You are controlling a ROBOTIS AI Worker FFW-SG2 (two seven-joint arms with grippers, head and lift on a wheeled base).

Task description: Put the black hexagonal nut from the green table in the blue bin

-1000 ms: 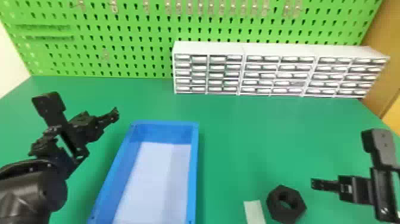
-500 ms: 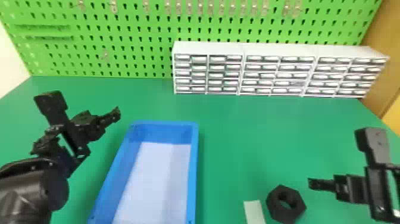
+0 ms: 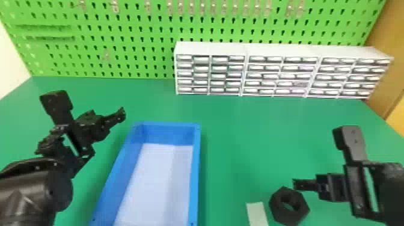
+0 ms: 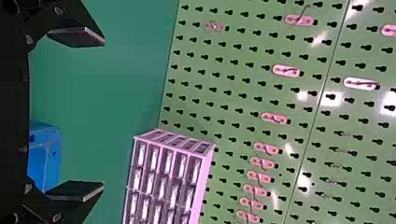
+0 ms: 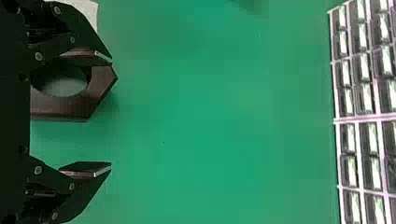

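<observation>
Black hexagonal nut [image 3: 289,206]: on the green table [image 3: 240,144], outside the blue bin, right by the nearer-to-bin finger of the right gripper [image 3: 321,159]. Right fingers wide apart, nothing clamped. In the right wrist view one finger overlaps the nut, part of it showing in the gap toward the other finger (touching or just over it, can't tell).

Left gripper [image 3: 88,103]: fingers wide too, holding nothing, off the bin's left side near its far end. Left wrist view has a bit of bin in the finger gap, closer to one finger than the other.

Blue bin [image 3: 194,174]: between the two grippers, closer to the left fingers, no nut inside the part that shows. Pale strip [image 3: 256,214]: just beside the nut, on its side away from the right fingers. White drawer units [image 3: 210,48] stand well beyond both sets of fingers, green pegboard [image 3: 126,48] behind them.
</observation>
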